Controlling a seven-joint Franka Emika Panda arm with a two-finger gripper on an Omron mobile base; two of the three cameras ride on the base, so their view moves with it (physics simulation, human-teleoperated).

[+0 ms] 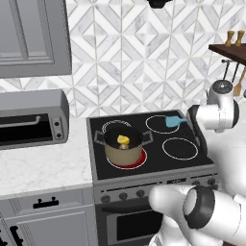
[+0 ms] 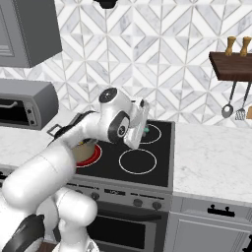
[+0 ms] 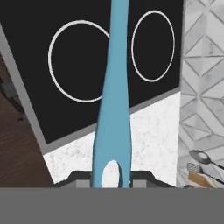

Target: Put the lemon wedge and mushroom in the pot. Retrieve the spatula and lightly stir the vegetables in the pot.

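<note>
Stovetop (image 1: 192, 163) base views hide what the hand view shows: jaws clamping the spatula (image 3: 114, 105).

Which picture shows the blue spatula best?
The hand view: the spatula runs up the middle, its handle pinched in the shut end effector. The left base view shows just its blue end over the stove. The right base view gives a tiny teal glimpse.

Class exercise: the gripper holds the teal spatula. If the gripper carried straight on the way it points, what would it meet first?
Probably the black stovetop: the gripper points along the spatula toward the burner rings. Depth is unclear.
</note>
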